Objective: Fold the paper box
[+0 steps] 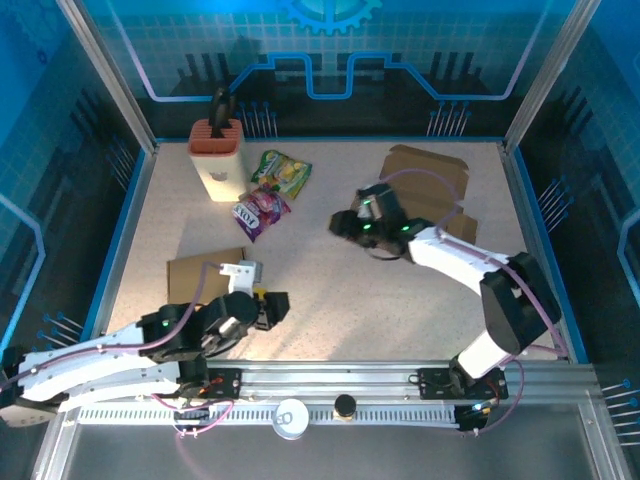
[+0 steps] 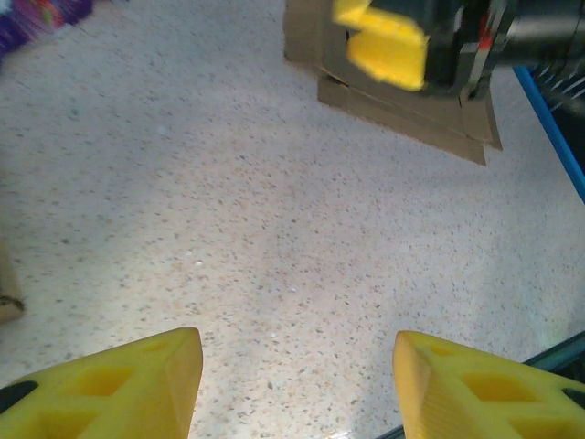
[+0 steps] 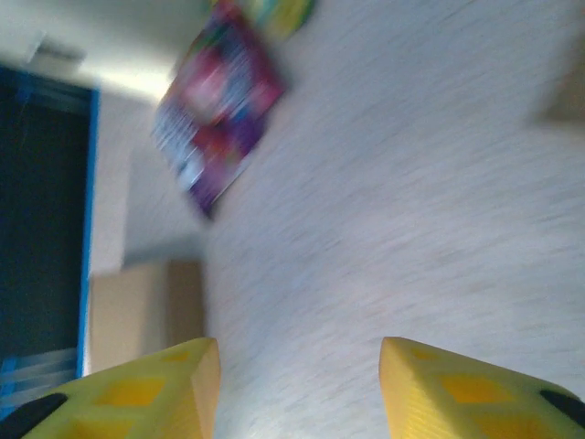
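We judge the folding hardly begun: the paper box [image 1: 428, 180] lies flat and unfolded at the upper right of the worktop [image 1: 330, 290], and a folded cardboard box stands at the lower left. The left tool [image 2: 297, 366] and the right tool [image 3: 300, 366] both stand partly open over bare worktop, gripping nothing. We reckon every flap is left to raise.

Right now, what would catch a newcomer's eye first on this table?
The far cardboard sheet lies flat back right near the right gripper, and a folded cardboard box stands front left by the left gripper. Both grippers are open, holding nothing. A green snack packet and a purple snack packet lie beside a cream holder, back left.
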Controlling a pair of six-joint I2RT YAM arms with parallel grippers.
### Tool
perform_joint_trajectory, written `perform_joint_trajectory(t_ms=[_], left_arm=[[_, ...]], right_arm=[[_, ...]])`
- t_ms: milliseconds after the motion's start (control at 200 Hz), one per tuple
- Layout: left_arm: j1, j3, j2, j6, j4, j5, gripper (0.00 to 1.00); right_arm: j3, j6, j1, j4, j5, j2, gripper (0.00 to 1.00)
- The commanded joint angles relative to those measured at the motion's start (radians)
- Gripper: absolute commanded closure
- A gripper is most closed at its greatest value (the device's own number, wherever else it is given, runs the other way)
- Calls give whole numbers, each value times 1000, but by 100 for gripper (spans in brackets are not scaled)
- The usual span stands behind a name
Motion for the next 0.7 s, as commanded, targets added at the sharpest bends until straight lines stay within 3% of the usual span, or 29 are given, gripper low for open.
perform_joint_trajectory(t_ms=[0, 130, 285, 485, 695], left_arm=[[4, -10, 72, 29, 149, 54, 42], [6, -16, 143, 31, 248, 89, 42], [19, -19, 199, -4, 295, 123, 41], [44, -75, 220, -89, 373, 150, 41], [71, -168, 236, -247, 438, 141, 40]], right_arm=[[-26, -68, -145, -117, -3, 8, 51], [65, -140, -287, -232, 4, 122, 51], [174, -201, -309, -318, -19, 261, 50], [152, -196, -188, -303, -84, 328, 50], [-10, -69, 40, -147, -75, 257, 50]])
